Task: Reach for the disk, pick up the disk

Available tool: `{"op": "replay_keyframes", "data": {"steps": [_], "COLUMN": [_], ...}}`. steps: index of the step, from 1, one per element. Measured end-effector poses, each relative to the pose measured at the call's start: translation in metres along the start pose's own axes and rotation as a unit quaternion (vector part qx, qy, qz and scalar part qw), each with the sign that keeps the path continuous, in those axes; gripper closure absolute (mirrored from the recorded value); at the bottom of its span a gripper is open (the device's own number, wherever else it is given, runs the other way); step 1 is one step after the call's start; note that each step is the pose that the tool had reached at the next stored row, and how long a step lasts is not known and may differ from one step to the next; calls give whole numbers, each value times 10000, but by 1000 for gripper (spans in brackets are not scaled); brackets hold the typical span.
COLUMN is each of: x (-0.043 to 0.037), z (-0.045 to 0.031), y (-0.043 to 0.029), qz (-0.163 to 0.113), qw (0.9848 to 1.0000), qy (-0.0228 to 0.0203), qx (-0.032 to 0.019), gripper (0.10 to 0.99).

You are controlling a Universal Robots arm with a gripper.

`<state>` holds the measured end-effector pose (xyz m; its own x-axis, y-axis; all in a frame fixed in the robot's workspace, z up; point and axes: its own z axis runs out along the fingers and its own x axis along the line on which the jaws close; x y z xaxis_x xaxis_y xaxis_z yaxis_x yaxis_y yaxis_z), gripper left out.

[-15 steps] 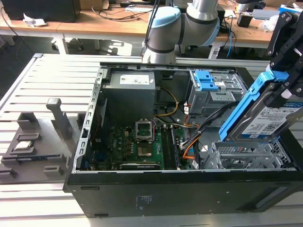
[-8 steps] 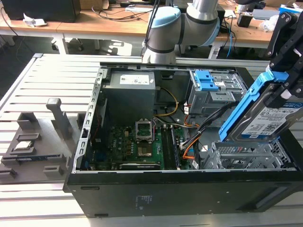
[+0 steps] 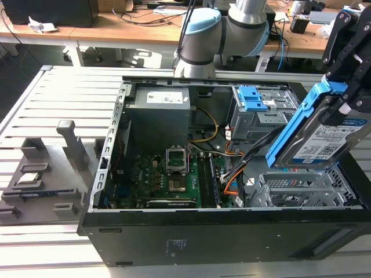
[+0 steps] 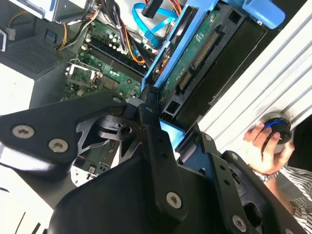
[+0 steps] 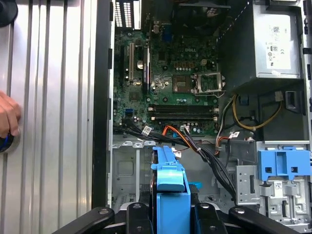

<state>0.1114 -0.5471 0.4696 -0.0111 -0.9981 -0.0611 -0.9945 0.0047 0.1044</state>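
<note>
The pick-up is in hand: the gripper (image 3: pixel 348 87) has its jaws pinching the disk (image 3: pixel 324 130), tilted above the open computer case (image 3: pixel 232 231); next calls for a steady hold.

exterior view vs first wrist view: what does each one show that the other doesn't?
Exterior view: the grey fixture tray with a processor chip beside the case, the arm's blue-capped joint, and the disk's label face.
First wrist view: a person's hand on the slatted table.
Both: the disk held in the end effector above the open case, plus the motherboard, power supply and blue latch.
</note>
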Motion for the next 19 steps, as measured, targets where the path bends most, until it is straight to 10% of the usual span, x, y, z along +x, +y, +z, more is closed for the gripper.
{"op": "replay_keyframes", "data": {"steps": [19], "x": [61], "z": [75], "y": [-22], "qz": [-10], "qw": [10000], "qy": [1], "qx": [0], "gripper": [722]}}
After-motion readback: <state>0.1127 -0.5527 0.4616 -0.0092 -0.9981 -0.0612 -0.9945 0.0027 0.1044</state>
